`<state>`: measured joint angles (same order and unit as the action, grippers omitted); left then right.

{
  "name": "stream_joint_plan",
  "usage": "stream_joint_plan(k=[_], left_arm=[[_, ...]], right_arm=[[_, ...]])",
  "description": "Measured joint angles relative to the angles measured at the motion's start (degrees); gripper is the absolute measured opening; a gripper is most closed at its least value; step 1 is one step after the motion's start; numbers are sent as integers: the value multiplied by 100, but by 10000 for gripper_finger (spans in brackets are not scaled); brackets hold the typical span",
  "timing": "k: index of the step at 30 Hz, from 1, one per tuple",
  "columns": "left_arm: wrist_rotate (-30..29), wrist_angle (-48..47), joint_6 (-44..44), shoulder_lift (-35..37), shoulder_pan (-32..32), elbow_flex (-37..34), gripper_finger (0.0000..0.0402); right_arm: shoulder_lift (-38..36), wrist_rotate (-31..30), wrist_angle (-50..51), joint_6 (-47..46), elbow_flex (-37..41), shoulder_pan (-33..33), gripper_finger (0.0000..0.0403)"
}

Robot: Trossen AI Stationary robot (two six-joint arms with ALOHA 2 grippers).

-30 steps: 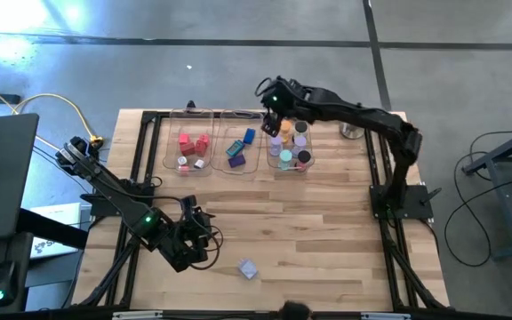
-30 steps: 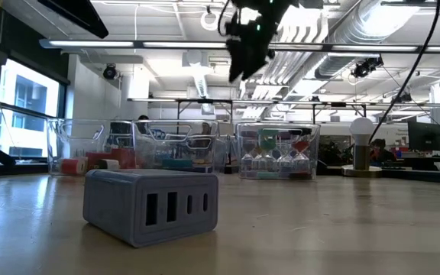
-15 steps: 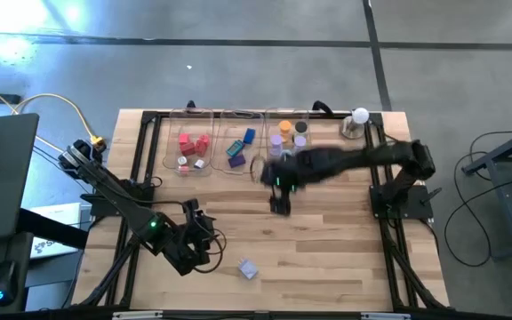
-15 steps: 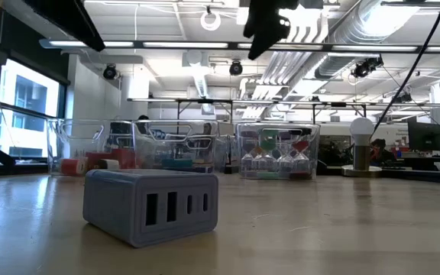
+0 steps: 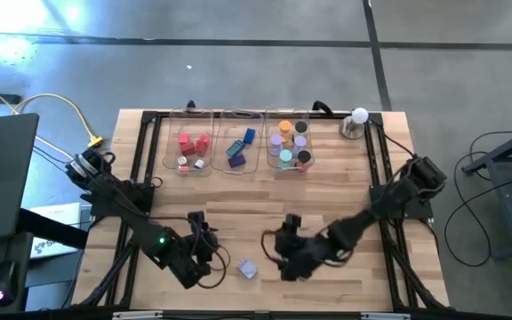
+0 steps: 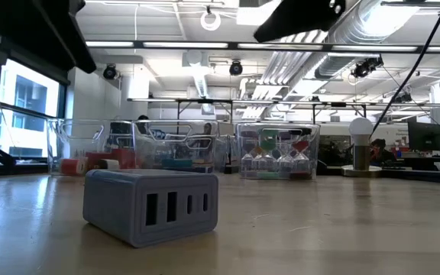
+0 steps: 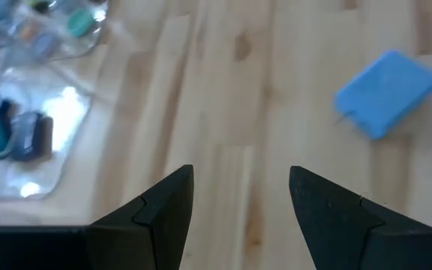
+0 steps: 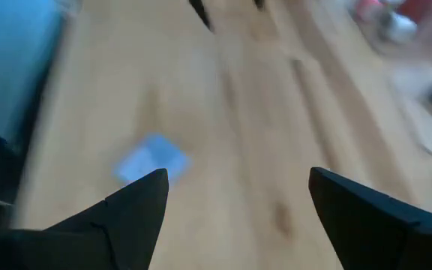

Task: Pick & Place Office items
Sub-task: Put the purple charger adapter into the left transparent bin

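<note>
A small blue-grey block with slots in one side (image 5: 247,268) rests flat on the wooden table near its near edge; the low view shows it close up (image 6: 150,206). My left gripper (image 5: 204,238) hovers open just left of the block (image 7: 387,91), touching nothing. My right gripper (image 5: 279,249) hovers open to the right of the block (image 8: 150,163), fingers pointing toward it. Coloured office items lie in clear trays at the far side: red and pink pieces (image 5: 192,142), blue and purple pieces (image 5: 238,147), sand timers (image 5: 290,142).
Three clear trays (image 5: 171,142) stand side by side along the far edge. A white ball on a metal base (image 5: 358,120) stands at the far right corner. Bare wood lies between the trays and both grippers. A black frame borders the table (image 5: 140,178).
My right gripper has swung from above the right-hand tray toward the table's near edge and down, turning to point at the blue-grey block. My left gripper has sunk a little toward the near edge. The block has stayed put.
</note>
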<state>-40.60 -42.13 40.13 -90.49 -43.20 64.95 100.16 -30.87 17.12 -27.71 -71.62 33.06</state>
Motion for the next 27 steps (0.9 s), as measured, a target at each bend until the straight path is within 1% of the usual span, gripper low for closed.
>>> stream_joint_plan(k=[3,6,9,14,17,21,24,27], left_arm=[[-6,361,-73,-155,-129,1,211],[-11,816,-159,-352,-219,2,211],[-11,1167,-329,-585,-265,2,211],[9,1496,-331,-886,-192,0,211],[215,1806,-414,-1020,-108,2,211],[495,2342,-819,-1139,10,2,214],[721,2677,-947,-1140,115,1,232],[798,2889,-1064,-1136,202,2,269]], right_arm=[[0,-31,-949,95,407,216,312],[0,-51,-1403,89,620,265,312],[0,-72,-1651,-82,727,292,312],[46,-66,-1950,-297,781,337,312],[61,-90,-2055,-221,786,408,312],[57,-142,-2117,-230,783,536,312],[57,-351,-2207,-210,783,682,312],[57,-488,-2183,-209,783,814,312]])
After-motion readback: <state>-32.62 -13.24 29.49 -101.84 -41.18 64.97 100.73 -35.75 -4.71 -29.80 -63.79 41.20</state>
